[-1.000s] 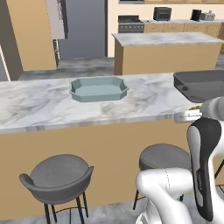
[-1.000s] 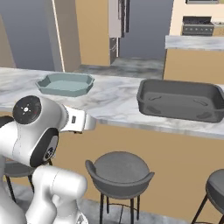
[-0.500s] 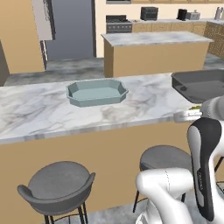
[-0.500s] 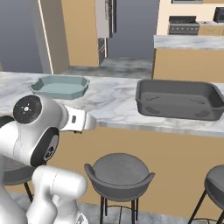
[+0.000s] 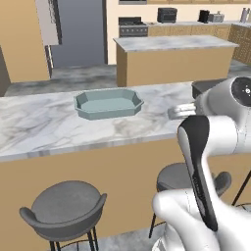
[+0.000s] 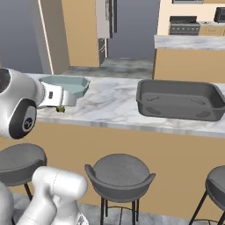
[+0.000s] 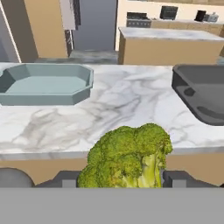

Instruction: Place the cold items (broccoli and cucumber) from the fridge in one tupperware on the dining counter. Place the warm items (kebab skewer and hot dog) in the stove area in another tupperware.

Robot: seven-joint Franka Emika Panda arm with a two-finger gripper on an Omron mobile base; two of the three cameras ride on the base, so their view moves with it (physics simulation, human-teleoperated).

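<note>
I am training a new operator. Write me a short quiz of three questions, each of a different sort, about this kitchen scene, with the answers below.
1. True or false: the broccoli already lies in the light blue-green tupperware.
2. Multiple choice: what sits between the fingers of the gripper in the hand view? A) a cucumber B) the broccoli C) a hot dog
3. Fill in: on the marble dining counter, beside the pale tupperware, stands a second container, the ___ grey tupperware.

Key
1. False; it is at the gripper, short of the counter edge, and the tupperware looks empty.
2. B
3. dark
</note>
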